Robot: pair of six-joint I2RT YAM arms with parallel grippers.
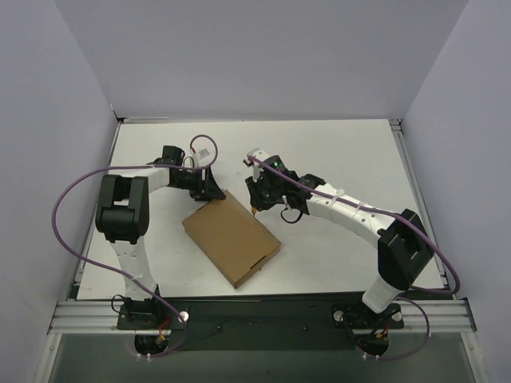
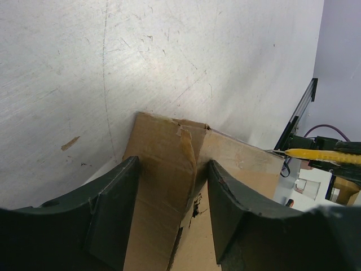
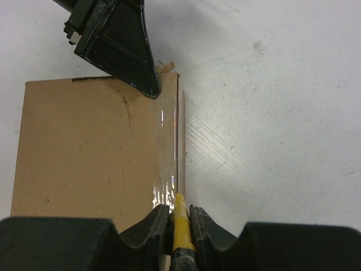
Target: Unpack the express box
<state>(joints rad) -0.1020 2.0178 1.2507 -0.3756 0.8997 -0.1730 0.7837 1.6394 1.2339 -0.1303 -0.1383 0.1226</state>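
The express box lies flat and closed in the middle of the table, brown cardboard with clear tape along one long edge. My left gripper is at its far corner. In the left wrist view its jaws stand apart astride the box's torn corner edge, fingertips on the cardboard. My right gripper is shut on a yellow-handled tool. The tool's tip rests on the taped seam of the box. In the top view that gripper sits at the box's far right edge.
The white table is scratched and bounded by pale purple walls on three sides. A metal rail runs along the right edge. Purple cables loop off both arms. The right arm's tool shows in the left wrist view.
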